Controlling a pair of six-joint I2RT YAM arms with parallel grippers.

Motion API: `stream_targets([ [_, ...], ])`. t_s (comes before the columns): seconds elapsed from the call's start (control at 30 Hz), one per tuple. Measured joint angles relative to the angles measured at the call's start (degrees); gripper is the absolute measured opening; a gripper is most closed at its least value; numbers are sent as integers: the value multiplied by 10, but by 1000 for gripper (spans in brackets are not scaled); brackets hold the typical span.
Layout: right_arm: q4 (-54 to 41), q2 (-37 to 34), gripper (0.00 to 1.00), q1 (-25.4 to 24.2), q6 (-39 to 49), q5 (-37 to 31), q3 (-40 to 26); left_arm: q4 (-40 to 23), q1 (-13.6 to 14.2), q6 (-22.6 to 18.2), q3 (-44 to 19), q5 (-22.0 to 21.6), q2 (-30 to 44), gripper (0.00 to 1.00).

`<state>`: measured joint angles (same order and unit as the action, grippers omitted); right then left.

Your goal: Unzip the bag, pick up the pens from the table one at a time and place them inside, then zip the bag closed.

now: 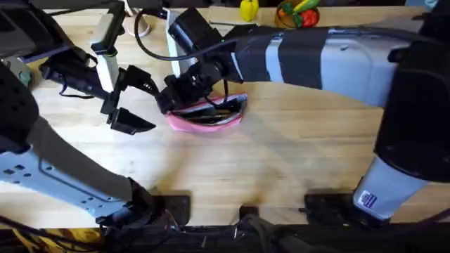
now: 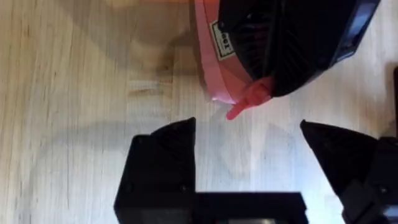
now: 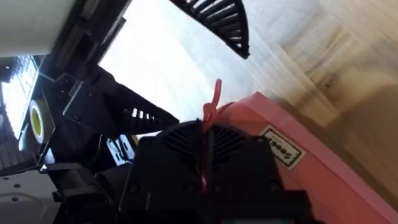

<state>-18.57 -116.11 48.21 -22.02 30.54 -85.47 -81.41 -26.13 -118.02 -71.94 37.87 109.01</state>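
One pink soft fabric pouch (image 1: 205, 118) lies on the light wooden plank bench (image 1: 281, 161), near its middle. Overhead, the right tool (image 1: 174, 100) sits at the pouch's left end, and the left tool (image 1: 125, 105) hangs just beside it to the left. The right wrist view adds what overhead hides: its black fingers (image 3: 233, 155) are clenched on the small pink puller (image 3: 214, 102). The left wrist view shows the left tool's two fingers (image 2: 163, 158) released, spread wide above bare wood, short of the pouch's end.

Yellow pepper-like toy (image 1: 248, 9) at the far table edge, bowl of colourful toy produce (image 1: 298, 14) beside it
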Motion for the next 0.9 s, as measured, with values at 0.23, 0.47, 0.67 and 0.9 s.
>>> stream_targets([
  [0.23,0,0,33,-3,17,4,-1,0,0,0,0,0,0,993],
  [0.47,-4,4,31,-24,28,12,-31,7,0,0,0,0,0,993],
  [0.67,-11,18,31,-50,32,13,-56,9,0,0,0,52,0,993],
  [0.9,-13,20,31,-60,34,6,-57,9,0,0,0,120,0,993],
])
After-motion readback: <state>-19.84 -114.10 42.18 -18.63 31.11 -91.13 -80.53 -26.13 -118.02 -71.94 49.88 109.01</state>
